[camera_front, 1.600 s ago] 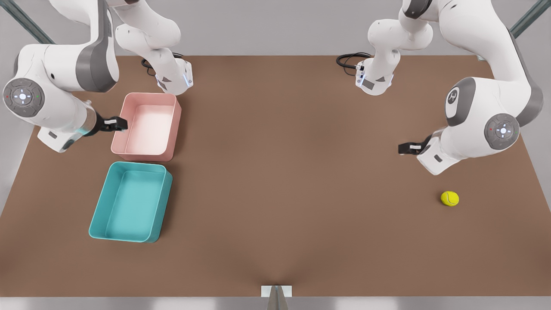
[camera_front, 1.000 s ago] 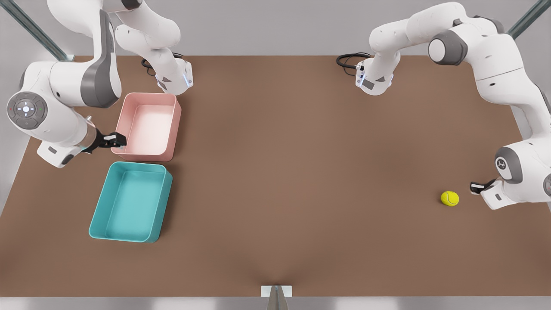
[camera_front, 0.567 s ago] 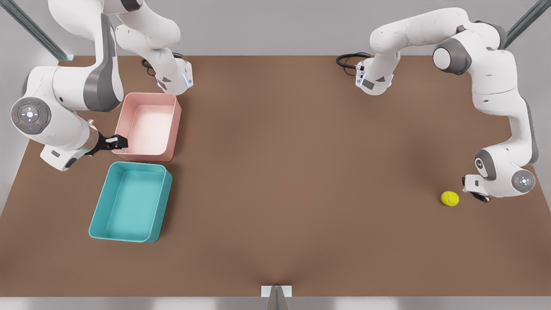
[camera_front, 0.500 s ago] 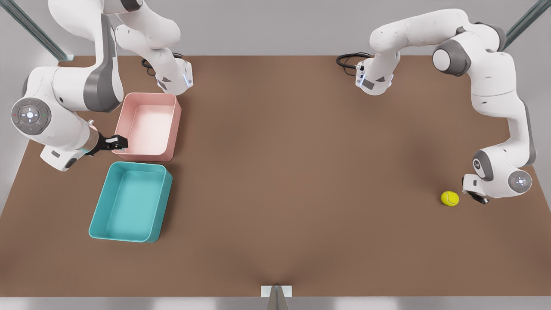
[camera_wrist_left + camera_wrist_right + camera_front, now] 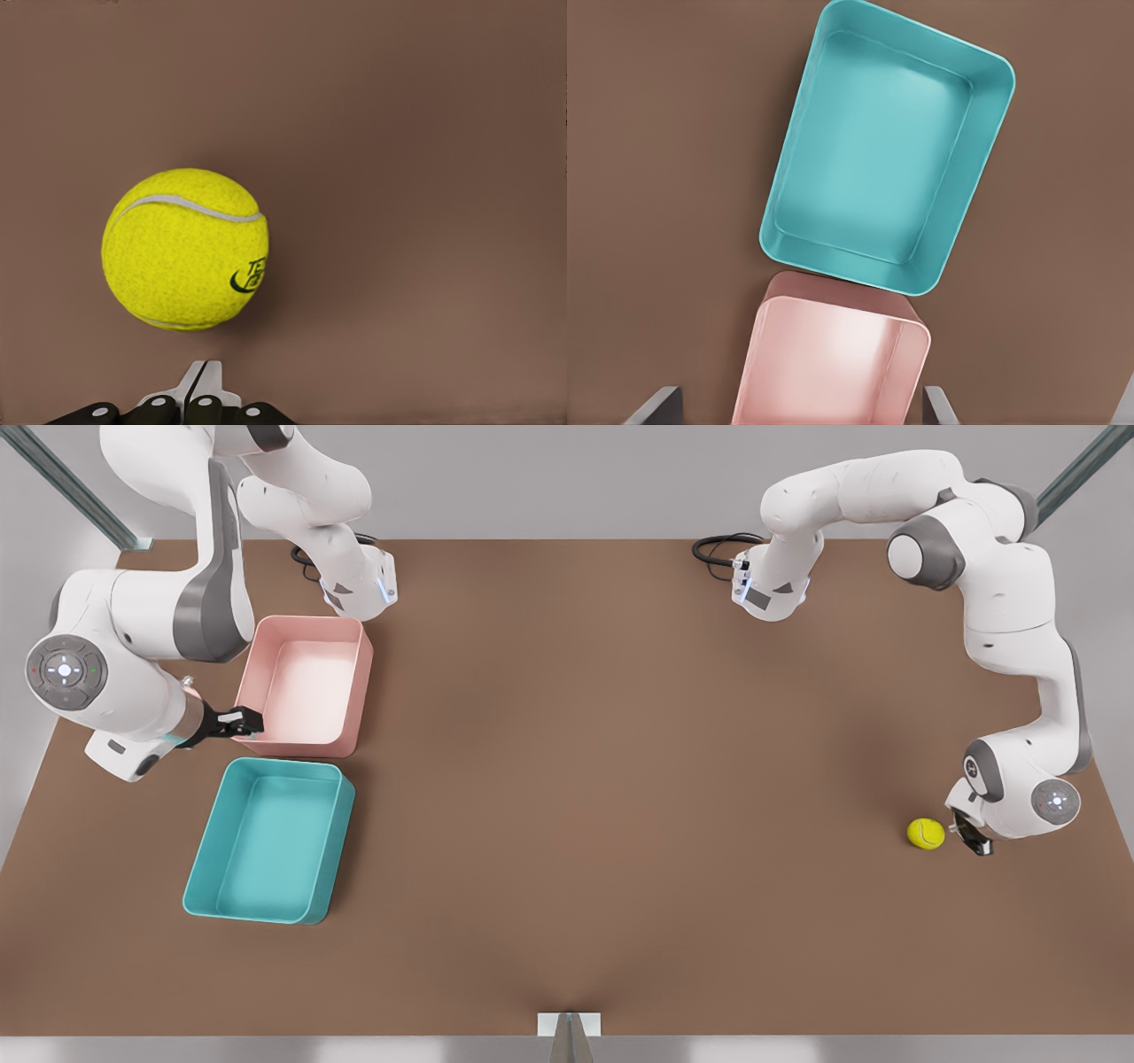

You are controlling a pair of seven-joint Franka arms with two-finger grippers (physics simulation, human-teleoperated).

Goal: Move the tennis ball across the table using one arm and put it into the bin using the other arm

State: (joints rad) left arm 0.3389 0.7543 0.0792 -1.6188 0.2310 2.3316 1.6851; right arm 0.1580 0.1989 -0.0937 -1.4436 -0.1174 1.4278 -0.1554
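Tennis ball [image 5: 926, 833] sits on the brown table [image 5: 602, 797] at the front view's right, just beside my left gripper [image 5: 967, 839] with its fingers pressed together, while my right gripper [image 5: 237, 722], fingers spread apart, waits over the pink tub [image 5: 353, 691] beside the teal bin [image 5: 332, 841].

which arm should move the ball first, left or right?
Left. The left gripper sits right beside the tennis ball, fingers shut. The right gripper waits across the table by the pink tub and bin.
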